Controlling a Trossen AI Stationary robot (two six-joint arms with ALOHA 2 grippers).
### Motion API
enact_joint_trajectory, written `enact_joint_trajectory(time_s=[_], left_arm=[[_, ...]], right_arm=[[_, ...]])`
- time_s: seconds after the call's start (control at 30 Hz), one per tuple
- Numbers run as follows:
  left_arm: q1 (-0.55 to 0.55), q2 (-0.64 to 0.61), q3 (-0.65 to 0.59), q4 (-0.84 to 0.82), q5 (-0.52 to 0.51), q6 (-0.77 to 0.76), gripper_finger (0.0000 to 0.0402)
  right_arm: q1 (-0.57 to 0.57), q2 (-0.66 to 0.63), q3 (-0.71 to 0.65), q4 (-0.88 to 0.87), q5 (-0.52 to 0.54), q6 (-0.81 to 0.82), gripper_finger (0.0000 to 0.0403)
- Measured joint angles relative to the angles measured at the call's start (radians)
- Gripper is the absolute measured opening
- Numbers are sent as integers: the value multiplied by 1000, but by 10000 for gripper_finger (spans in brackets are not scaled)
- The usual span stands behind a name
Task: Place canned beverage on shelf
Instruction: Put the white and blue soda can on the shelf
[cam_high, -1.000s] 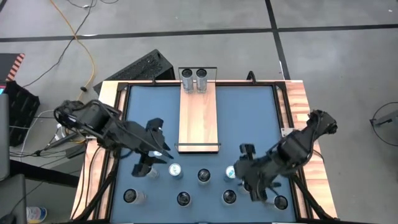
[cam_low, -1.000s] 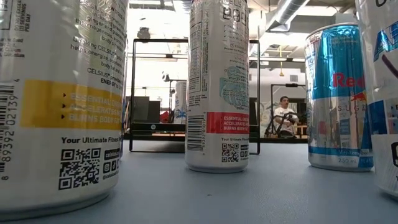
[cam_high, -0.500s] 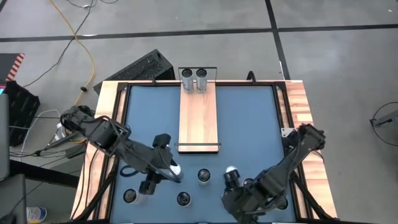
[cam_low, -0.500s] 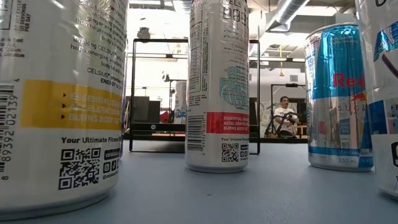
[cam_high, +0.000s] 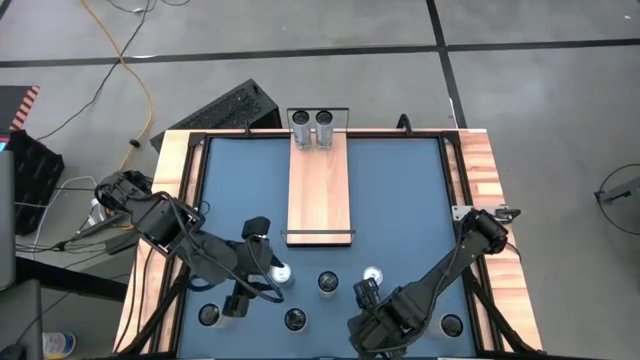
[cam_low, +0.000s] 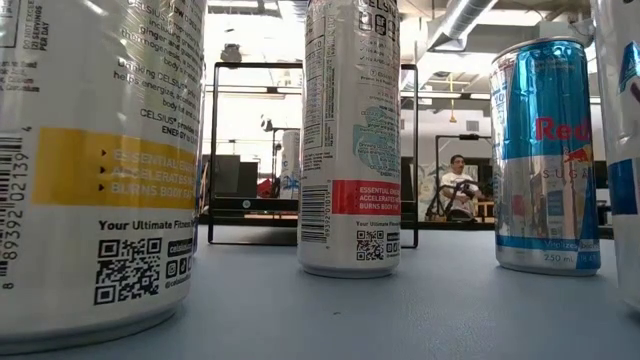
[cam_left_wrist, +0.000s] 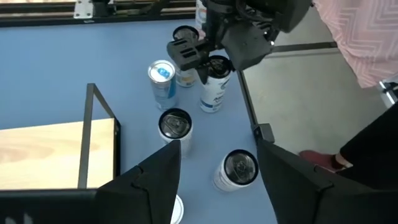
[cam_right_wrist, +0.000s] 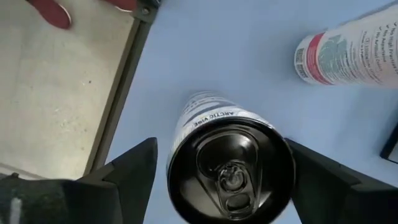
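The light-wood shelf (cam_high: 320, 185) lies along the table's middle, with two cans (cam_high: 311, 128) standing at its far end. Several more cans stand on the blue table near its front edge. My right gripper (cam_high: 366, 318) is open at a black-topped can (cam_right_wrist: 231, 167), one finger on each side of it. My left gripper (cam_high: 262, 270) is open beside a silver-and-blue-topped can (cam_high: 281, 272). That can shows low between its fingers in the left wrist view (cam_left_wrist: 178, 209). The shelf also shows there (cam_left_wrist: 43, 152). My right gripper's fingers (cam_right_wrist: 127, 177) come from above and stand on either side of the black-topped can's upper wall (cam_right_wrist: 186, 118). The can stands upright on the table. Whether the fingers touch it, I cannot tell.
Other upright cans (cam_high: 328, 282) (cam_high: 452, 325) stand near the grippers, (cam_high: 372, 276), (cam_high: 295, 319), (cam_high: 210, 316),. The low view shows tall cans close up (cam_low: 350, 140) and a blue can (cam_low: 545, 160). Wooden strips edge the table (cam_high: 175, 160). A person (cam_low: 458, 185) sits beyond it.
My right gripper has gone toward the table's near edge and left, coming over the black-topped can. My left gripper has gone toward the table's near edge, up to the silver-and-blue-topped can. The can at the low view's right edge has shifted a little.
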Motion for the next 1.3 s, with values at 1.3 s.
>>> enact_joint_trajectory(time_s=[1.3], left_arm=[[0, 1, 0, 0, -118, 13, 198]], right_arm=[[-143, -160, 257, -232, 109, 107, 220]])
